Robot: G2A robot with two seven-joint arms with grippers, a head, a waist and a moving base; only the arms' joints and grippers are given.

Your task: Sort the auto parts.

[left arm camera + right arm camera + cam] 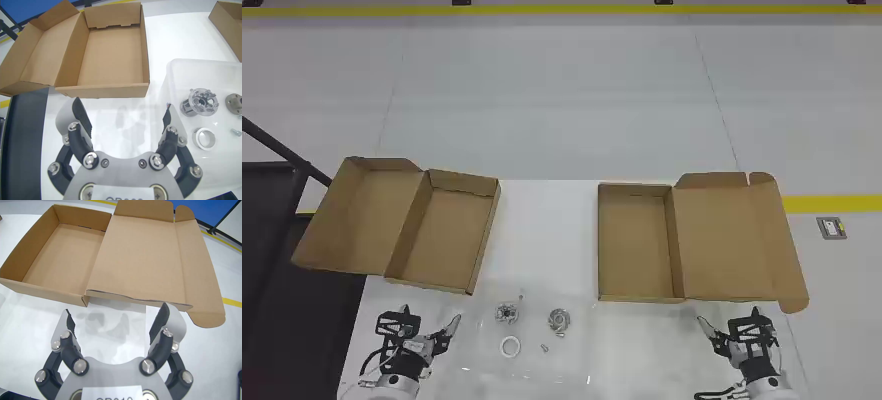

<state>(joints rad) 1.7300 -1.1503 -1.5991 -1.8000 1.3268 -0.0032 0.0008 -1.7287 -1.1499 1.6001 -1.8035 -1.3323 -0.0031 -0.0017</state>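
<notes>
- Grey metal auto parts lie grouped in a clear plastic tray (170, 64) at the near edge of the white table (547, 230), between the robot's two arms. They are a slotted hub (200, 102), a flanged hub (234, 101), a plain ring (204, 138) and small bolts (236, 132).
- The two hubs stand side by side without touching. The ring and one bolt lie just nearer the robot, each apart from the rest.
- The left gripper (122, 105) hovers over bare table just beside the tray, on the side away from the other arm. The slotted hub and the ring are the parts nearest to it, close to one finger (167, 117) but not touching it.
- Its jaws stand wide apart, with nothing between them.
- The right gripper (116, 308) hangs over the table's opposite near corner, well apart from the parts. It sits just short of the right cardboard box (62, 253), with its jaws likewise spread wide and gripping nothing.
- The left cardboard box (113, 56) lies open just beyond the left gripper, its lid folded out toward the table's outer edge.
- The right cardboard box mirrors it, with its lid flap (143, 262) laid flat on the outer side. In the top view the two boxes flank a strip of bare table.
</notes>
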